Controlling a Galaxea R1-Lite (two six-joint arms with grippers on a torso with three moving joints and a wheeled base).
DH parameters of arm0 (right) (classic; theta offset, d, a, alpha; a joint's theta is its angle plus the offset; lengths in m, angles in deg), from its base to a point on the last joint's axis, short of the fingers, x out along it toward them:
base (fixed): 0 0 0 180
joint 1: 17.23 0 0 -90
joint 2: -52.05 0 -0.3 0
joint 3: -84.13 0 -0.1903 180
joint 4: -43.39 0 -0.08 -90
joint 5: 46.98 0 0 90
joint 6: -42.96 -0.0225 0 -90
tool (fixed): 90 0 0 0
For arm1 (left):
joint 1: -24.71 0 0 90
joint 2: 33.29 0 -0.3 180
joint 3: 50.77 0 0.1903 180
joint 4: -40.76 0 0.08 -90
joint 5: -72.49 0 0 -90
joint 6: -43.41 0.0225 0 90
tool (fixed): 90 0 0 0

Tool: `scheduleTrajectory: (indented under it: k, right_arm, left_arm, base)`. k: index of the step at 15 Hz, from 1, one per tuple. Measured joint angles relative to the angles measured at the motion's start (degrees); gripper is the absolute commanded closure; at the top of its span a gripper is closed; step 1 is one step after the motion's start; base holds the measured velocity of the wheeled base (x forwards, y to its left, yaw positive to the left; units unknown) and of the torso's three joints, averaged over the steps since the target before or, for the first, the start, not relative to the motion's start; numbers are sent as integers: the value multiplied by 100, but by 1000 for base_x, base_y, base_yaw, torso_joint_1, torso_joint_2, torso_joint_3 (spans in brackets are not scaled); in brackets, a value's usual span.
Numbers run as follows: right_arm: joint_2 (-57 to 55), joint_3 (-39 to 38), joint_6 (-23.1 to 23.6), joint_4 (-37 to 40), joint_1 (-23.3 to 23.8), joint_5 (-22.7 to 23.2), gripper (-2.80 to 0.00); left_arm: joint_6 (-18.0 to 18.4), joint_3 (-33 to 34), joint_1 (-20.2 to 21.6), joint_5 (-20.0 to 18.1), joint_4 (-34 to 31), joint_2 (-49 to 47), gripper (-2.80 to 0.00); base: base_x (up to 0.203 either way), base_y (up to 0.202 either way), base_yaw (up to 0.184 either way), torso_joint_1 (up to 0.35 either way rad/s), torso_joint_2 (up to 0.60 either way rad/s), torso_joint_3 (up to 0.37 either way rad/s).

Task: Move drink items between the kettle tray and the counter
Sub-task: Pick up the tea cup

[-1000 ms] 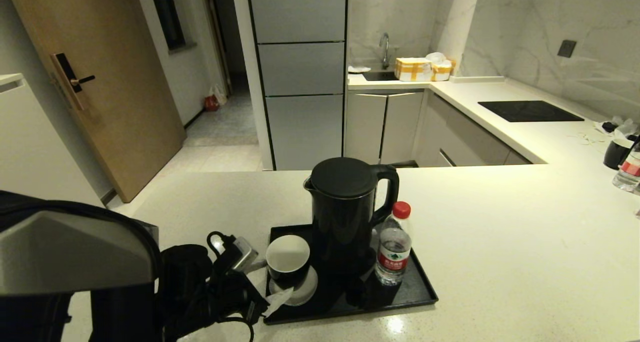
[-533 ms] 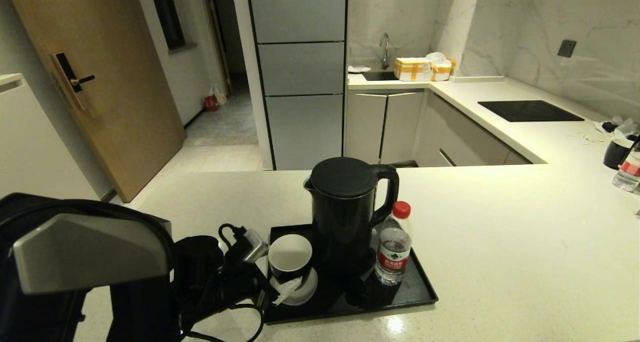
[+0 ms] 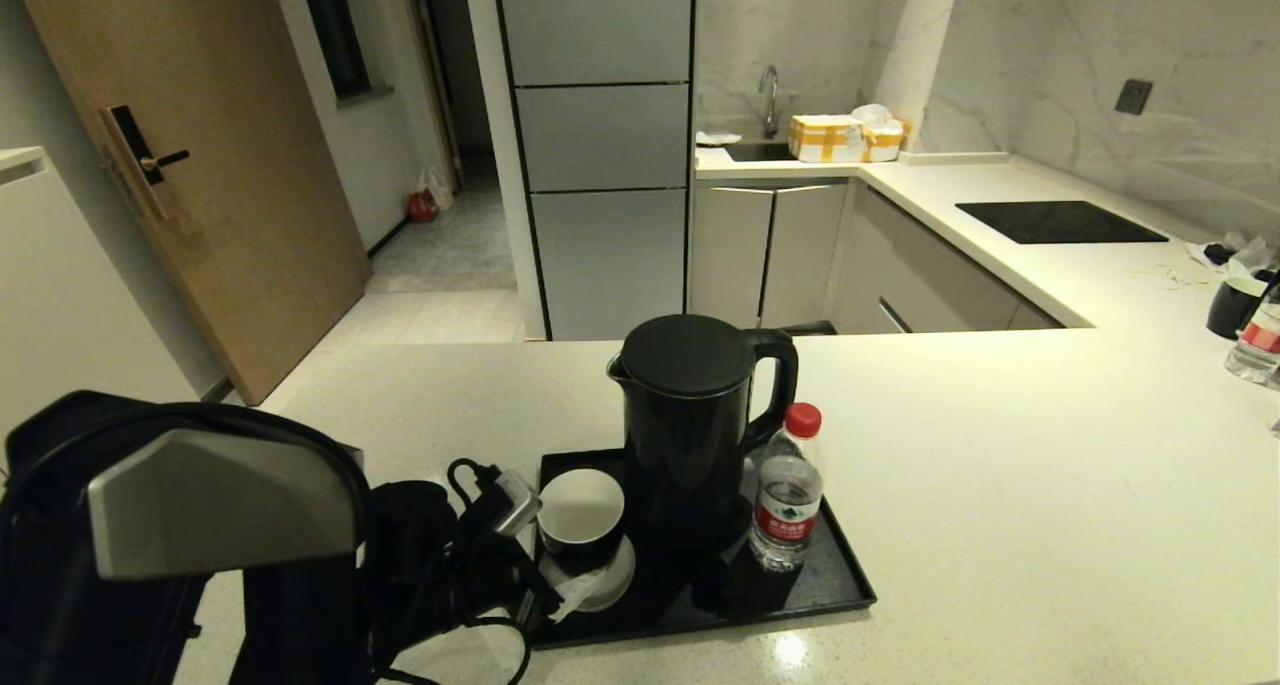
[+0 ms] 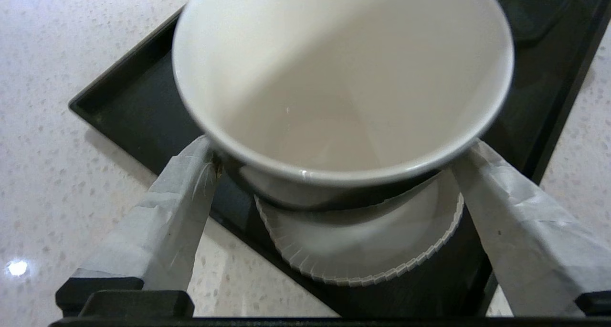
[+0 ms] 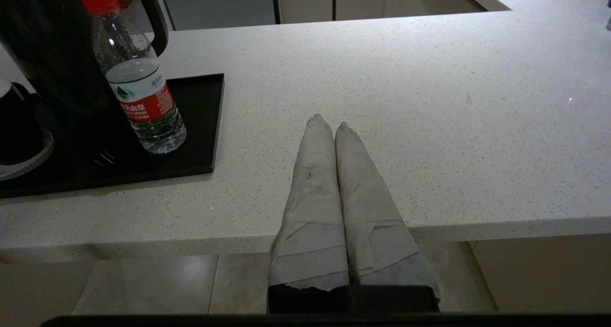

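Kitchen, pale speckled counter [image 3: 1000,485] with black tray [image 3: 840,590] near front edge. Kettle [image 3: 690,425], cup [image 3: 580,513] on saucer [image 3: 612,583] and bottle [image 3: 787,495] all sat on the tray; nothing moved off yet. Left gripper [image 4: 334,174] was open around the cup at tray's left, fingers [image 4: 181,198] on both sides, cup still on the saucer. Right gripper [image 5: 329,121] was pressed together, idle at counter's near edge, right of tray. Both items left to move.

Around the one kettle [image 3: 690,425], two cups [image 3: 580,510] [image 3: 1232,307], two bottles [image 3: 787,490] [image 3: 1258,340], one saucer [image 3: 608,580] and one tray [image 3: 820,585] are standing.
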Motion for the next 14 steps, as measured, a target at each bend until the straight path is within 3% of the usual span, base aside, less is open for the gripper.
scheduleTrajectory:
  k: [13, 14]
  right_arm:
    - [0, 0, -3, 0, 2, 0, 0]
    - [0, 0, -3, 0, 2, -2, 0]
  left_arm:
    - [0, -472, -112, 17, 2, -234, -280]
    - [-2, -475, -112, 23, 3, -243, 0]
  base:
    - [0, 0, 0, 0, 0, 0]
    - [0, 0, 0, 0, 0, 0]
